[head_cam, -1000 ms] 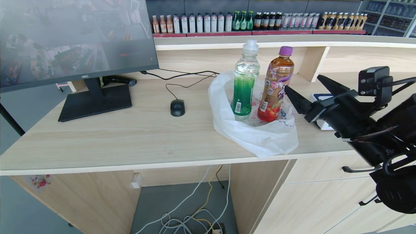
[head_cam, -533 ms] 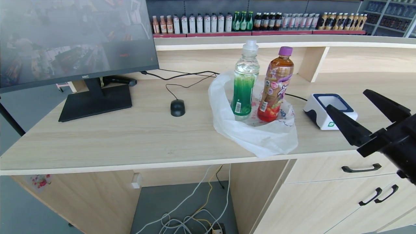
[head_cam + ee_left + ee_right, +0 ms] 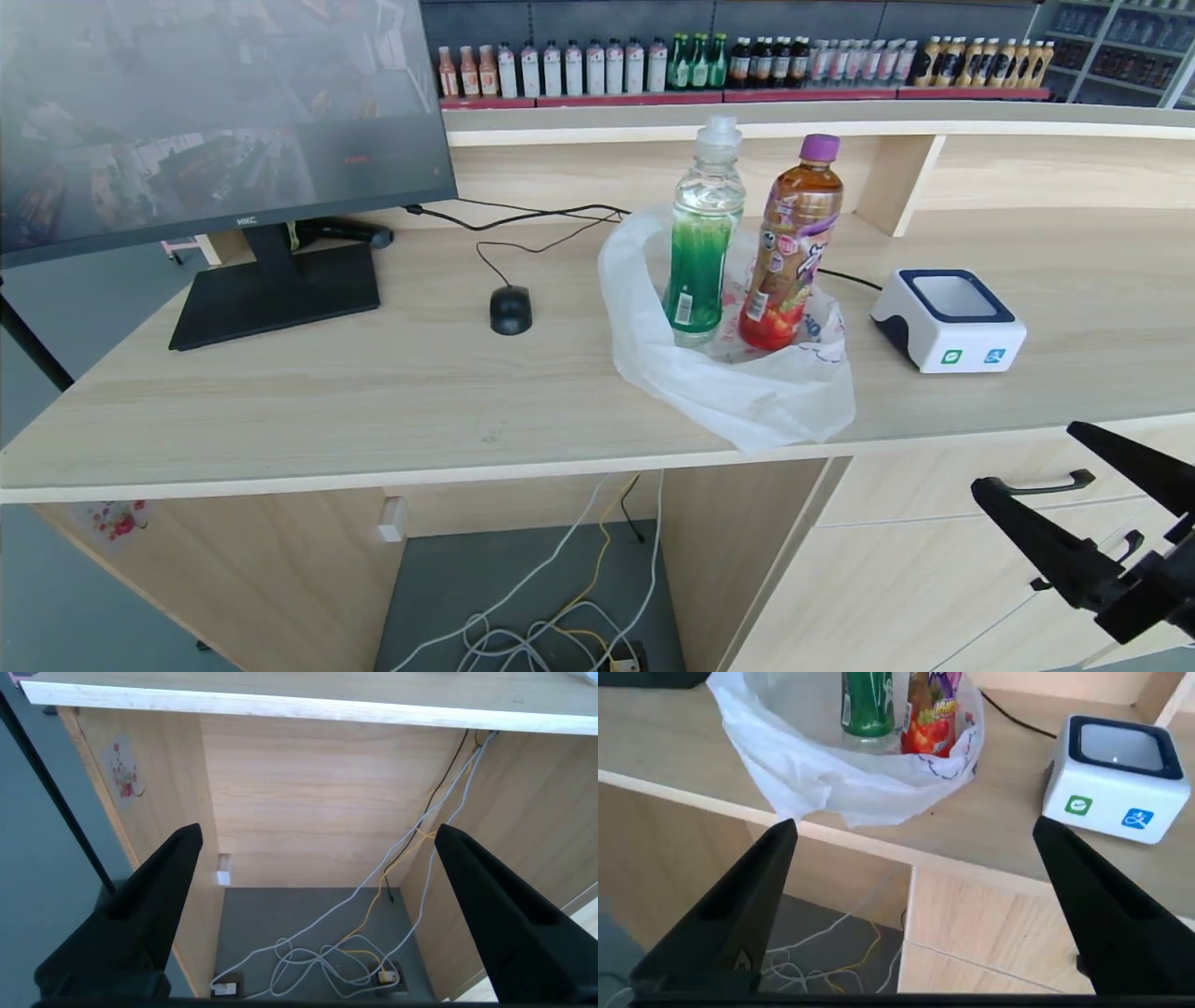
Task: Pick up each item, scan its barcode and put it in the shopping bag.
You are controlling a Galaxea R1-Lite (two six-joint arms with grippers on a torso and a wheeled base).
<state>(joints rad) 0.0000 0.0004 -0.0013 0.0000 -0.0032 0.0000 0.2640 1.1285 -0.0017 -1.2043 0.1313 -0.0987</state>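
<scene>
The fingers point(image 3: 1036, 537) of the right gripper point(image 3: 1024, 457) are spread wide with nothing between them. This gripper hangs low in front of the worktop point(image 3: 373, 392) edge, off to the right, before the drawer fronts. A black drawer handle point(image 3: 1036, 485) sits behind it. In the right wrist view the same two fingers frame the worktop's front edge, with the bag and scanner beyond.

On the left gripper point(image 3: 318, 831) the fingers are also wide apart and empty. It sits below worktop level, facing the open knee space under the worktop. Loose cables point(image 3: 327, 952) lie on the floor there.

The shopping bag point(image 3: 738, 392) is thin white plastic. It rests on the worktop and reaches the front edge, with its mouth open and slumped. Two bottles stand upright inside it. The green bottle point(image 3: 702, 252) has a clear cap, stands on the left and shows a barcode patch toward the robot. The purple-capped bottle point(image 3: 792, 261), amber in colour, stands just beside it on the right.

The scanner point(image 3: 948, 320) is white with a dark blue frame. It sits on the worktop to the right of the bag, near it but apart, with its window facing up. A black cable runs from it behind the bag.

A black mouse point(image 3: 511, 309) lies left of the bag, well apart from it. The monitor point(image 3: 215, 112) stands on its black base at the far left. A store shelf point(image 3: 747, 93) with rows of bottles runs along the back.
</scene>
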